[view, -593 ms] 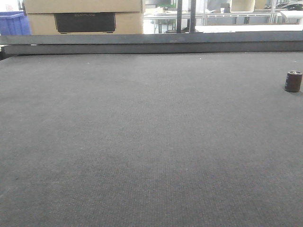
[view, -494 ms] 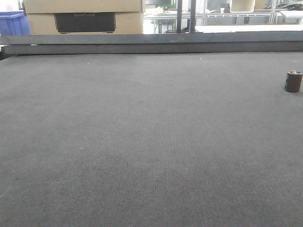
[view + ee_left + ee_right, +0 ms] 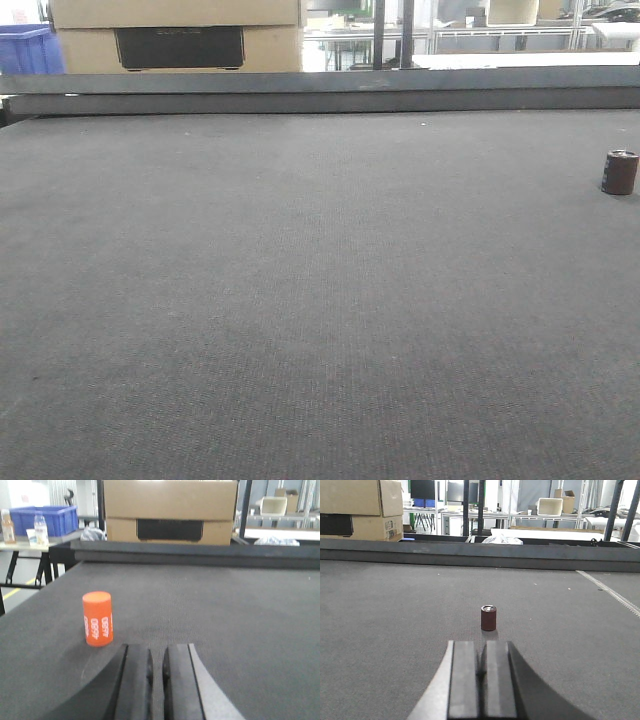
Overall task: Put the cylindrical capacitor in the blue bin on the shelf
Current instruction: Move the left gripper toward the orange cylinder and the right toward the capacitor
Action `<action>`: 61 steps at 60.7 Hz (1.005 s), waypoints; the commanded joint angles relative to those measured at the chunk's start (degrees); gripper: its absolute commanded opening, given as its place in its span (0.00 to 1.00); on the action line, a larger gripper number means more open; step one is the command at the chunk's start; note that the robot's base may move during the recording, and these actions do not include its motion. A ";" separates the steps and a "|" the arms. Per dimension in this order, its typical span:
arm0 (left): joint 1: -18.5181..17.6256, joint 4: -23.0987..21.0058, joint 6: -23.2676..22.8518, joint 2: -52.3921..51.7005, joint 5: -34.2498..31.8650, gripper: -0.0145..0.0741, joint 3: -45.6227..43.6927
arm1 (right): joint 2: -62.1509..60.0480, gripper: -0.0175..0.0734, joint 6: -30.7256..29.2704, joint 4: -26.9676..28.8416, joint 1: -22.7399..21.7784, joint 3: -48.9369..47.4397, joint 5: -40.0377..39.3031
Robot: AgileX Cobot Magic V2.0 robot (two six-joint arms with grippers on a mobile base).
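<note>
The cylindrical capacitor point(image 3: 620, 172) stands upright on the dark mat at the far right edge of the front view. It is a short dark brown cylinder with a silvery top. In the right wrist view the capacitor point(image 3: 488, 617) is straight ahead of my right gripper point(image 3: 480, 650), a short gap away; the jaws are shut with nothing in them. My left gripper point(image 3: 157, 652) hovers low over the mat, also shut and holding nothing. A blue bin point(image 3: 45, 520) sits on a side table at the far left, and shows again as the blue bin point(image 3: 25, 50). The shelf is in the background.
An orange cylinder with white print point(image 3: 98, 618) stands upright just ahead and left of the left gripper. A large cardboard box point(image 3: 175, 35) sits behind the raised dark rail point(image 3: 330, 95) at the mat's far edge. Bottles point(image 3: 41, 527) stand by the blue bin.
</note>
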 commanded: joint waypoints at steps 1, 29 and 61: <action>0.13 -0.23 -0.40 -0.31 -2.74 0.21 -0.15 | -0.16 0.05 -0.08 -0.41 -0.19 0.00 -1.55; 0.16 -4.00 -0.40 -0.31 -15.10 0.20 -0.27 | -0.16 0.05 -0.08 0.66 -0.23 -1.33 -6.51; 0.16 1.67 -0.40 16.90 10.74 0.65 -32.44 | 19.87 0.79 -0.08 0.68 -0.19 -37.40 8.04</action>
